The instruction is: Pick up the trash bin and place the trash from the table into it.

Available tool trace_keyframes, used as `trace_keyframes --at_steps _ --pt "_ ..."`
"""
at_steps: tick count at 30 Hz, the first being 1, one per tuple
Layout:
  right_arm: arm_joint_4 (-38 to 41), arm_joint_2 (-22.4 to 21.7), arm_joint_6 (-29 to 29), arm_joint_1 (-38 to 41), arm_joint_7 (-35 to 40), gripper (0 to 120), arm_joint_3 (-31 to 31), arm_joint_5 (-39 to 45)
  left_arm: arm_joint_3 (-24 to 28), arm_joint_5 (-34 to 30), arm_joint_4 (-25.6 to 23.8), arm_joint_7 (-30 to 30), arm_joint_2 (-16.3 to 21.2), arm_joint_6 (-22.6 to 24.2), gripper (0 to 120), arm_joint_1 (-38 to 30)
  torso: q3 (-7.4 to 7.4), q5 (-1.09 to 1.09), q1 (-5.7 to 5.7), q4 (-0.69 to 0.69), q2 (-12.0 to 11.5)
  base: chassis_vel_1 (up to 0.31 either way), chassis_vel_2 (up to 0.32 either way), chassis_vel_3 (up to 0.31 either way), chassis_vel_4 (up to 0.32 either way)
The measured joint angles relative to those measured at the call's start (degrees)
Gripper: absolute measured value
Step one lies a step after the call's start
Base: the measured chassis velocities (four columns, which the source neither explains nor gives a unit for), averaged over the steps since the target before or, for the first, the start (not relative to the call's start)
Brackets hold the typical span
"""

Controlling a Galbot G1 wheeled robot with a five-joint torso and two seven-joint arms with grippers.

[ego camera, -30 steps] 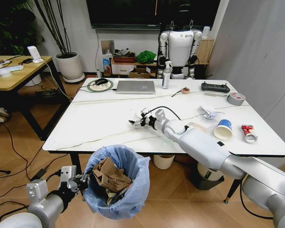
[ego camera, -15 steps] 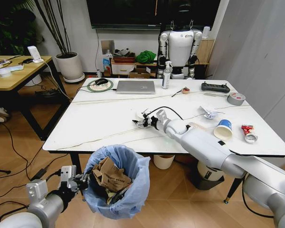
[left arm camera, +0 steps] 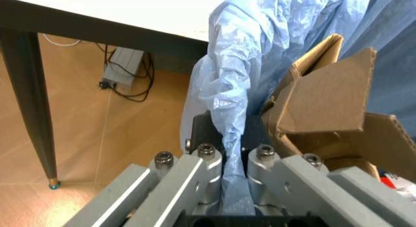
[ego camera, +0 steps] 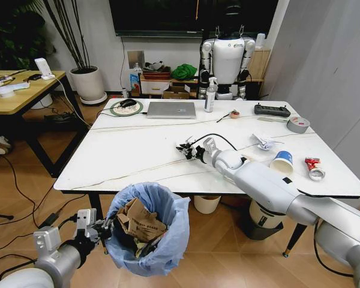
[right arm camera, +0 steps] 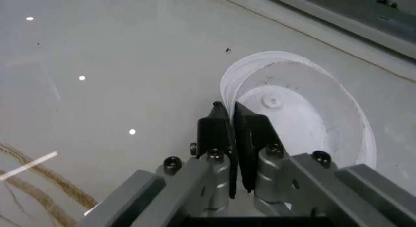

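Observation:
The trash bin with its light-blue bag hangs below the table's near edge, and brown cardboard sticks out of it. My left gripper is shut on the bin's bagged rim, beside the cardboard. On the white table, my right gripper is shut on the rim of a small round white lid, low over the tabletop. A white paper wad and a blue-and-white paper cup lie farther right.
A laptop, a spray bottle, a black controller and a grey tape roll line the table's far side. A red-and-white item lies near the right edge. A wooden desk stands at left.
My right gripper has slid to the right and a little farther across the table, and has closed on the white lid. The left arm and the bin have stayed still.

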Motion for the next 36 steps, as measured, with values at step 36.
trace_keyframes --at_steps 36 --pt "54.8 -29.4 9.5 -13.5 -24.0 0 2.4 12.9 0.3 -0.1 -0.7 -0.2 -1.1 -0.2 0 -1.5 0.00 -0.01 -0.01 0.02 0.0 0.000 0.000 0.000 0.000"
